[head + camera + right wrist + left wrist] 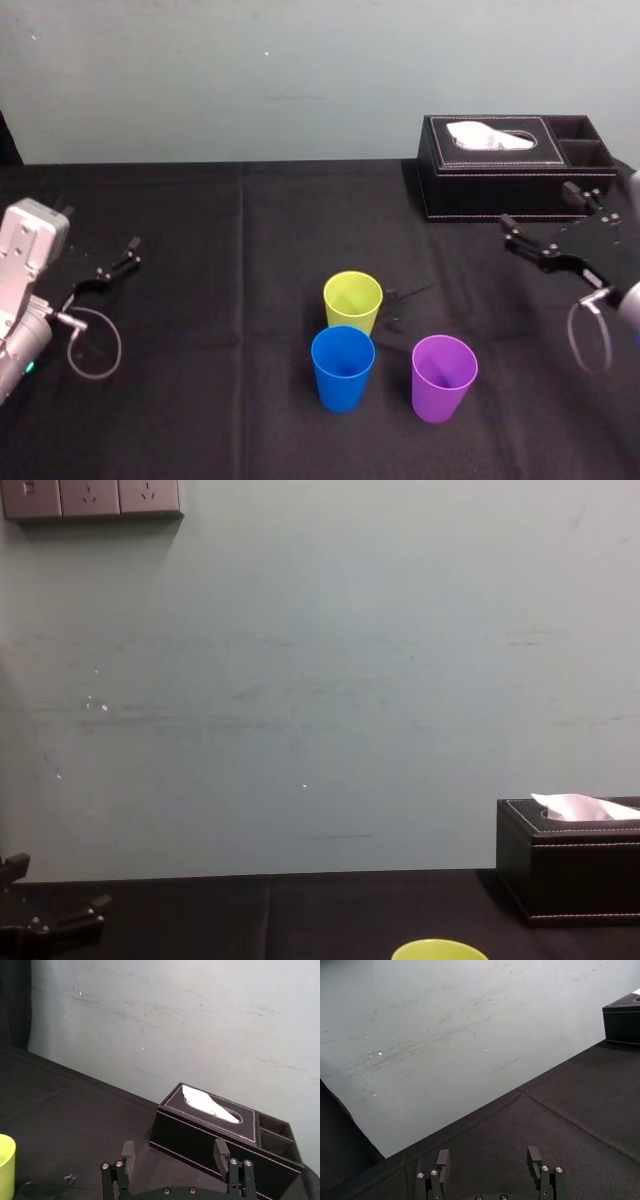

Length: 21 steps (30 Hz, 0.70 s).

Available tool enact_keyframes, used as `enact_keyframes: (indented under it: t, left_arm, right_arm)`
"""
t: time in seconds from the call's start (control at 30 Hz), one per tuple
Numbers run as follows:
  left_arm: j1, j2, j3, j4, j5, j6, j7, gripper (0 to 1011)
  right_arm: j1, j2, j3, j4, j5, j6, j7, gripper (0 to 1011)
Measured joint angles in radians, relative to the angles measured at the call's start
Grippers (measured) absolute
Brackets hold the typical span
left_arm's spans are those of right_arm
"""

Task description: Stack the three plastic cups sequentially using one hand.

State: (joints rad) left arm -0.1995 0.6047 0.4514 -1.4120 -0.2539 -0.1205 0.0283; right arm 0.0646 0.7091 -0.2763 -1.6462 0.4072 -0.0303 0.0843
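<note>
Three plastic cups stand upright and apart near the middle of the black table: a yellow-green cup [353, 301] farthest back, a blue cup [342, 368] just in front of it, and a purple cup [443, 377] to the blue one's right. The yellow-green cup's rim [438, 950] also peeks into the chest view, and its side [6, 1165] edges into the right wrist view. My right gripper [540, 222] hovers open and empty at the right, in front of the tissue box, well away from the cups. My left gripper [125, 256] stays parked at the far left, open and empty.
A black tissue box [515, 165] with a white tissue and side compartments stands at the back right, close behind my right gripper. A pale wall runs behind the black tablecloth [220, 300]. Wall sockets [90, 498] sit high on the left.
</note>
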Motion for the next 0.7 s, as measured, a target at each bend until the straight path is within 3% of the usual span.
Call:
enact_keyframes:
  t: [0.2, 0.23, 0.7]
  left_arm:
    - [0.000, 0.000, 0.000, 0.000, 0.000, 0.000, 0.000, 1010]
    - [0.000, 0.000, 0.000, 0.000, 0.000, 0.000, 0.000, 1010]
    - [0.000, 0.000, 0.000, 0.000, 0.000, 0.000, 0.000, 1010]
  right_arm:
    - [-0.047, 0.057, 0.062, -0.057, 0.052, 0.027, 0.064, 1004]
    - [-0.068, 0.081, 0.083, -0.075, 0.070, 0.035, 0.094, 1004]
    - [-0.189, 0.202, 0.156, -0.125, 0.130, 0.052, 0.298, 1004]
